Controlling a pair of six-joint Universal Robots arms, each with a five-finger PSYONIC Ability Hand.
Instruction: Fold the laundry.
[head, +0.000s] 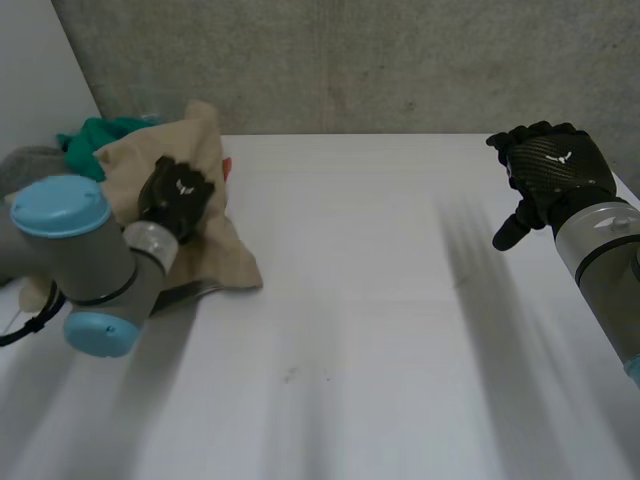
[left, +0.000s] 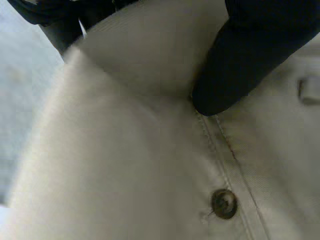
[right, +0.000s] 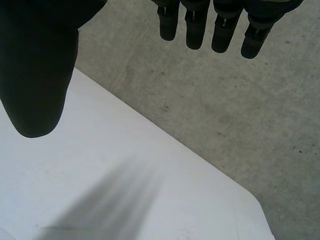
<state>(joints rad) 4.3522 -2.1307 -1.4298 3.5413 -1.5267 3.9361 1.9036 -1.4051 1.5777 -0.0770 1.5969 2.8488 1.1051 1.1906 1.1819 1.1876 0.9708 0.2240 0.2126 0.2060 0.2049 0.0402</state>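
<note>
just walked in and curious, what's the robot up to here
The left hand is on a crumpled beige buttoned garment at the far left of the table, with a fold of it pinched between thumb and fingers. A green cloth peeks out beside it. The right hand hangs open above the table's right side, holding nothing. No folding is done yet.

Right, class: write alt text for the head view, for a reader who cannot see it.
The robot's left hand grips a crumpled beige garment at the far left of the white table, with a green cloth behind it. The right hand hovers open over the table's right side, holding nothing.
</note>
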